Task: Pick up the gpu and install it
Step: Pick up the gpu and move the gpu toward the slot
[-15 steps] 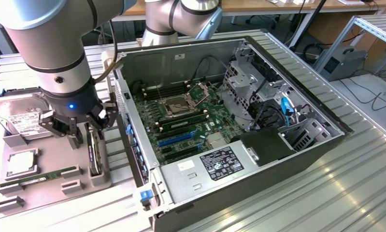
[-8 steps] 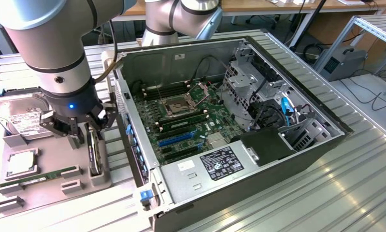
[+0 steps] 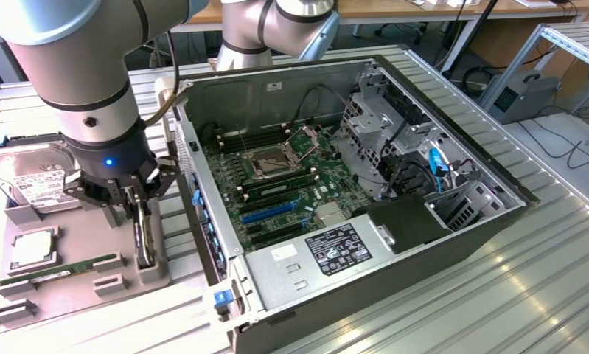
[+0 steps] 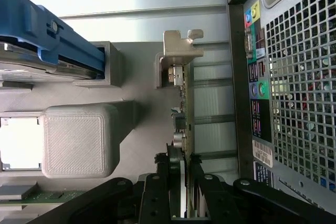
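Fingers (image 4: 163, 188) pinch the gpu (image 4: 184, 113) across its upper edge; it stands on edge in a slot of the gray holder (image 3: 78, 289) on the tabletop (image 3: 530, 295). Open room above. The case (image 3: 274, 276) wall rises just beside it, toward the exterior view's right; hard drive (image 3: 34, 181) and memory stick (image 3: 60, 268) lie opposite.
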